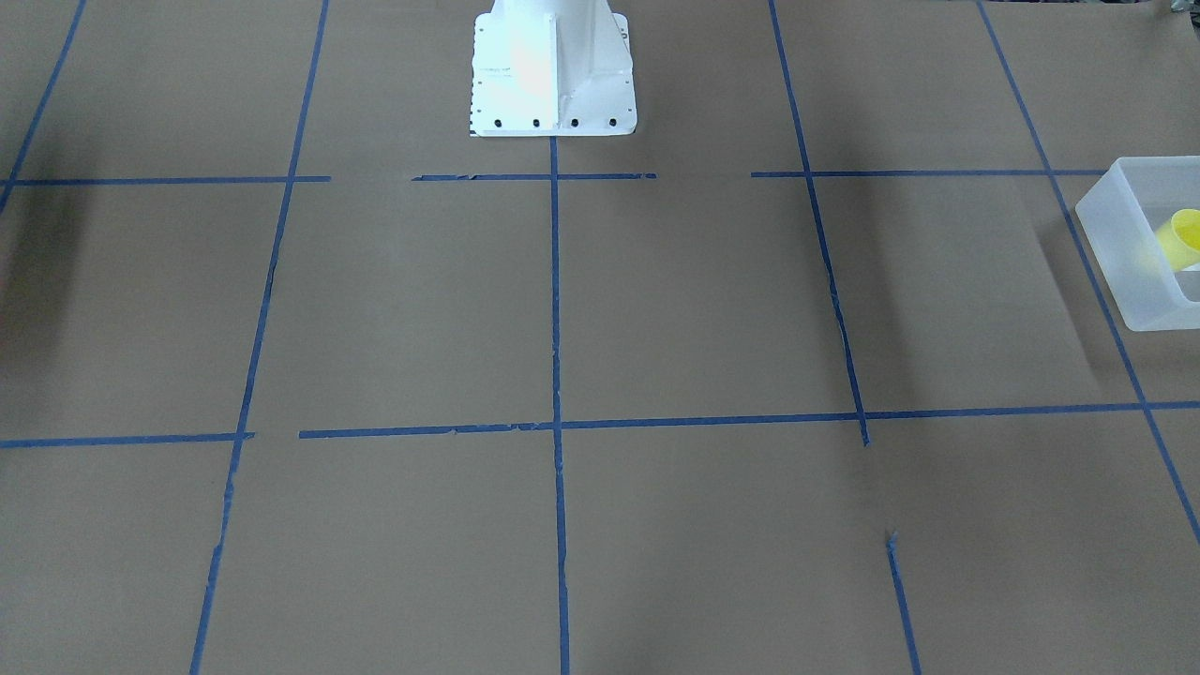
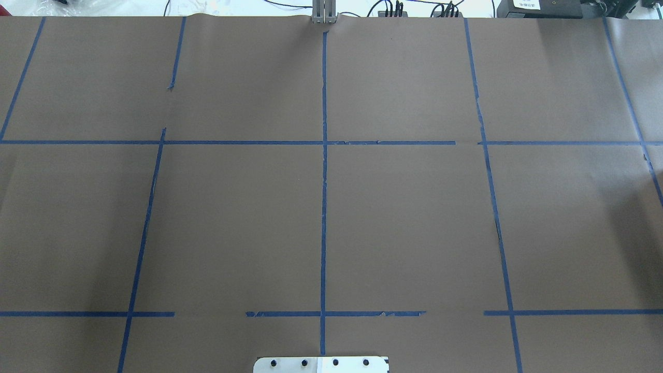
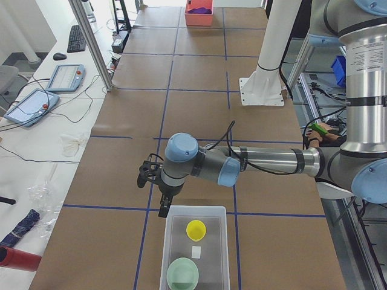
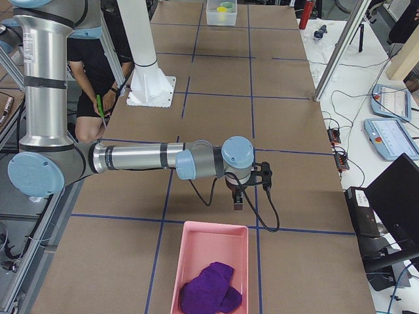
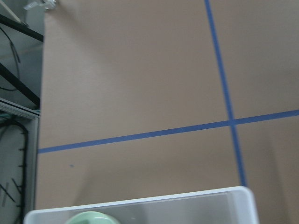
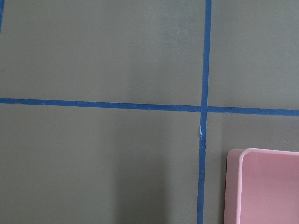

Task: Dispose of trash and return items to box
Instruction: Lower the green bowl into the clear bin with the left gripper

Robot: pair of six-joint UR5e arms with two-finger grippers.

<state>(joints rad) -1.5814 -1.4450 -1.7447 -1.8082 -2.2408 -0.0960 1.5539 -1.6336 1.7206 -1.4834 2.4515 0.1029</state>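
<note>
The frosted white box (image 3: pixel 196 209) stands at the table's left end. In it are the yellow cup (image 3: pixel 195 229), upright, and the mint-green bowl (image 3: pixel 182 273). The box (image 1: pixel 1120 253) and cup (image 1: pixel 1183 239) also show at the right edge of the front view. The left wrist view shows the box rim (image 5: pixel 140 205) and a bit of the bowl (image 5: pixel 88 218). My left gripper (image 3: pixel 162 208) points down just beside the box's far corner. My right gripper (image 4: pixel 237 201) hangs just beyond the pink bin (image 4: pixel 209 226). I cannot tell whether either is open or shut.
The pink bin holds a crumpled purple cloth (image 4: pixel 208 288) and shows in the right wrist view (image 6: pixel 233 186). The white pedestal base (image 1: pixel 553 84) stands at the robot side. A seated person (image 4: pixel 98 65) is beside the table. Blue tape lines grid the brown tabletop.
</note>
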